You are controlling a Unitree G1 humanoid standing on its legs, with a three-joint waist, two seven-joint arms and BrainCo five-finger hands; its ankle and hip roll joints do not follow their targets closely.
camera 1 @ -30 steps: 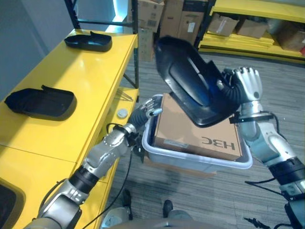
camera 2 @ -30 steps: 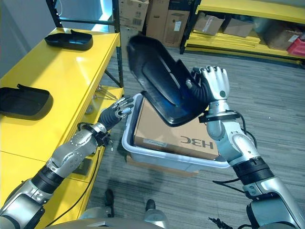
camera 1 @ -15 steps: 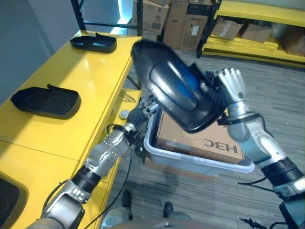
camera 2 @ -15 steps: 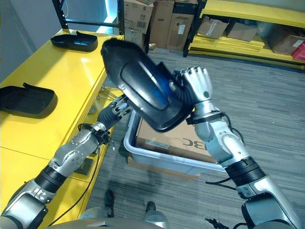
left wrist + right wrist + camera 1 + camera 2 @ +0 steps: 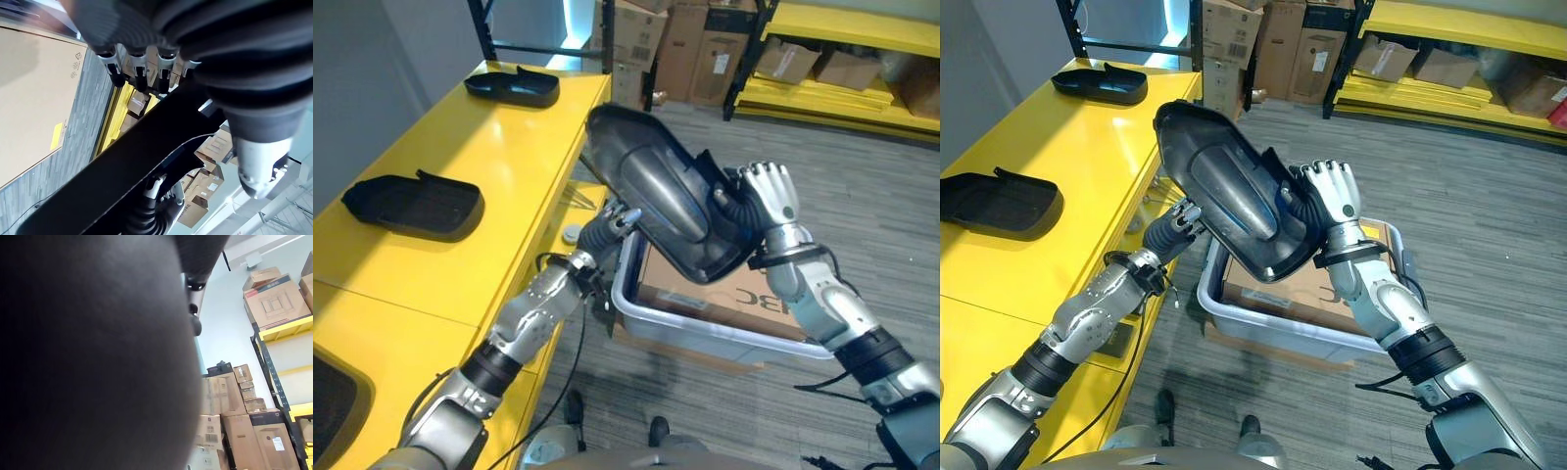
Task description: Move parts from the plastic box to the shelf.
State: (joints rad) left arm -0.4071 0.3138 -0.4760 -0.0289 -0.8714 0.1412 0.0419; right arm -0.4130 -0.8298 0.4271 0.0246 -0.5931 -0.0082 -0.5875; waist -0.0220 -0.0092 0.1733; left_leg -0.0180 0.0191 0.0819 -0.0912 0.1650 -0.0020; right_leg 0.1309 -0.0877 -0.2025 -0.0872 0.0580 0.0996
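My right hand (image 5: 770,197) is shut on a large black moulded part (image 5: 658,194), which it holds tilted in the air over the left end of the pale plastic box (image 5: 703,334). The part's upper end reaches the edge of the yellow shelf (image 5: 514,162). My left hand (image 5: 618,217) stands open with straight fingers (image 5: 139,73) just below the part's lower edge (image 5: 117,171), beside the box's left rim. The part's dark surface (image 5: 88,352) lies close against the right wrist camera. A flat cardboard carton (image 5: 1307,286) lies in the box.
Three more black parts (image 5: 412,204) (image 5: 512,86) lie on the shelf, one at the near end, one in the middle and one at the far end. Stacked cardboard boxes (image 5: 668,39) and a yellow rack (image 5: 842,59) stand behind, across grey floor.
My right hand has carried the black part left and down, away from the box's middle toward the shelf edge, and has turned it. My left hand has stayed by the box's left rim.
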